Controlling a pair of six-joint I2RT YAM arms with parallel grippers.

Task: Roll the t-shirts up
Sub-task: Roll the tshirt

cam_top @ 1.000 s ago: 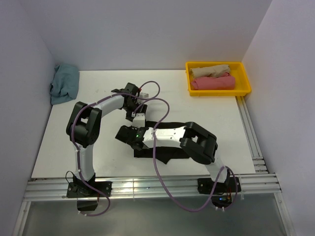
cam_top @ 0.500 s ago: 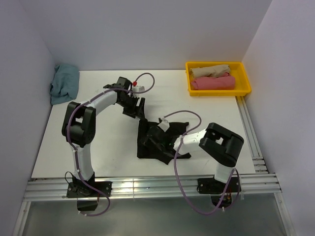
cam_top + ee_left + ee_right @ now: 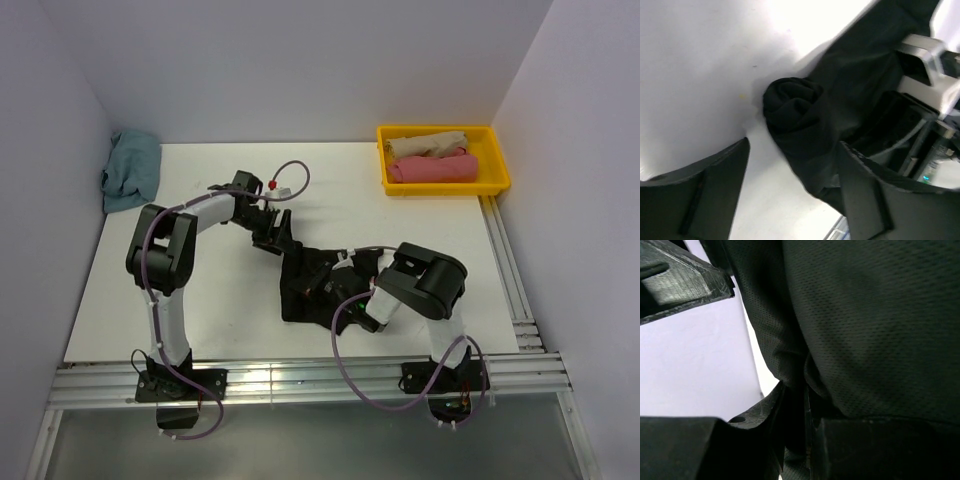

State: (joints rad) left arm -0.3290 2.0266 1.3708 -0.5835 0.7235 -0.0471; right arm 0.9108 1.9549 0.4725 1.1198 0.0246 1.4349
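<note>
The black t-shirt [image 3: 305,295] lies bunched in the middle of the table. In the left wrist view its near end is a tight roll [image 3: 792,107]. My left gripper [image 3: 279,237] is open at the shirt's top left corner. Its fingers [image 3: 715,190] stand wide apart either side of the rolled end, the cloth passing between them. My right gripper [image 3: 322,283] sits low on the shirt, shut on a fold of the black mesh cloth [image 3: 875,315]. A teal t-shirt [image 3: 130,170] lies crumpled at the far left.
A yellow tray [image 3: 497,172] at the far right corner holds a rolled beige shirt [image 3: 427,145] and a rolled pink shirt [image 3: 432,168]. White walls close the table on three sides. Aluminium rails [image 3: 300,380] run along the near edge and right side.
The right arm has pulled back from its reach to the left and folded in over the shirt. The shirt is still about as wide as before. The left gripper hardly moved.
</note>
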